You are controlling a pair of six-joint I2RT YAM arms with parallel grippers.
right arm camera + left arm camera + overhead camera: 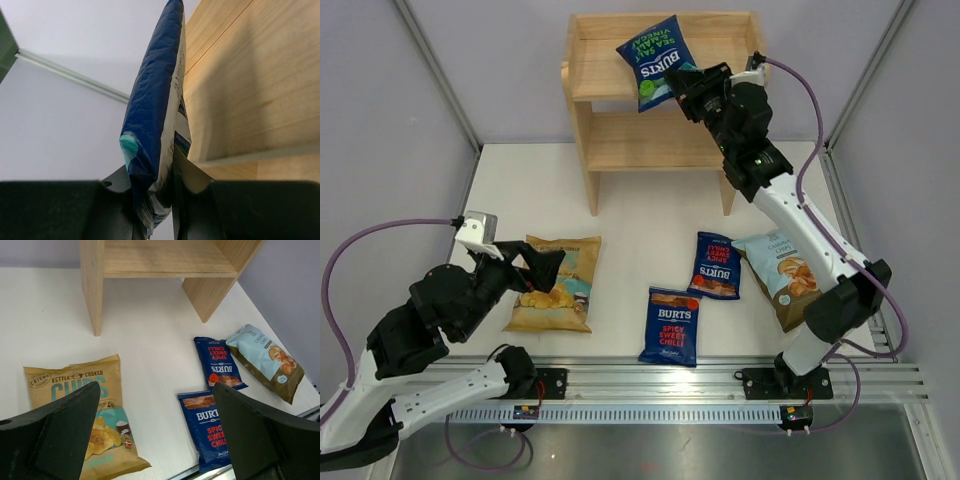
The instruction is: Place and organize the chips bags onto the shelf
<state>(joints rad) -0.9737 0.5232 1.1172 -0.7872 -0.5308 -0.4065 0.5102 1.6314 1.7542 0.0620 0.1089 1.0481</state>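
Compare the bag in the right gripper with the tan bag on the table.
Pose: the dark-blue bag is pinched in the right gripper over the shelf; the tan bag lies flat on the table. Colour: dark blue with green lettering versus tan with teal lettering. Size: the dark-blue bag is smaller. Both are chips bags.

Up top, the dark-blue Burts bag with green lettering [655,62] hangs tilted over the upper tier of the light wooden shelf [605,75]. The right claw [682,88] pinches it at its lower edge, and whether it touches the wood is hard to tell. Four bags lie flat on the table [630,225]. The tan CHIPS bag [572,268] sits at the left. The far red-lettered Burts bag [717,265] and the near red-lettered Burts bag [671,326] are in the middle. The light-blue-and-brown bag [782,275] is at the right, just beside the far one.
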